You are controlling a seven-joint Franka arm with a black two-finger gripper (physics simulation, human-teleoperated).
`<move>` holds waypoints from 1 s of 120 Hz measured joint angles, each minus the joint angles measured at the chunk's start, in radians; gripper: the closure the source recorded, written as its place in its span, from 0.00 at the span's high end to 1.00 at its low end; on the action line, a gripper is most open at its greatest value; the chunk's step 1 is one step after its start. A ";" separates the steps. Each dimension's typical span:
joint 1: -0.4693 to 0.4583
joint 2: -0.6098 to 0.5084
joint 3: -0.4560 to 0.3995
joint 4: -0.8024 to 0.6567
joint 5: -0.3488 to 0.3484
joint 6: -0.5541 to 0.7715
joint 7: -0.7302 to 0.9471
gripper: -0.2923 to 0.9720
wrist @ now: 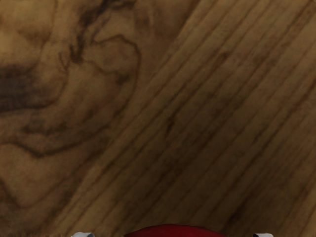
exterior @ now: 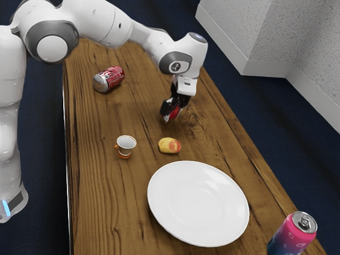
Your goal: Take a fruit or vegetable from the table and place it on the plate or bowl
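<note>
Our white arm reaches in from the exterior view's upper left over the long brown wooden surface (exterior: 101, 202). Its black two-finger claw (exterior: 171, 115) points down near the middle of the surface. The claw is pinching a small red object with a pale patch (exterior: 173, 111), with a dark finger on either side of it. We cannot tell whether this object touches the wood or hangs just above it. In the wrist view the same red thing (wrist: 173, 231) appears as a rounded shape just under our hand, with dark-veined wood grain behind it. A yellow fruit with a red blush (exterior: 169, 145) lies on the surface near the claw, between it and the large round white plate (exterior: 159, 207). The fruit is just beside the plate's rim but apart from it. A small white cup with an orange base (exterior: 126, 145) stands towards the exterior view's left of the fruit. A red metal drink can (exterior: 109, 79) lies on its side at the far end of the surface, well apart from the claw. A pink and blue drink can (exterior: 293, 234) stands upright at the near corner, beyond the plate on the exterior view's right. A pale speckled wall block (exterior: 265, 32) rises behind the surface, above dark blue floor (exterior: 297, 138).
</note>
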 joint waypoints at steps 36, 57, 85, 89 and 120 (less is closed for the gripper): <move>0.001 -0.066 -0.104 0.104 -0.010 -0.070 -0.008 0.45; -0.016 -0.087 -0.241 0.118 -0.008 -0.090 -0.022 0.45; 0.004 -0.096 -0.453 0.117 -0.001 -0.100 -0.054 0.45; 0.005 -0.096 -0.489 0.117 0.002 -0.101 -0.060 0.45; -0.032 0.042 -0.719 0.273 0.078 -0.113 -0.115 0.45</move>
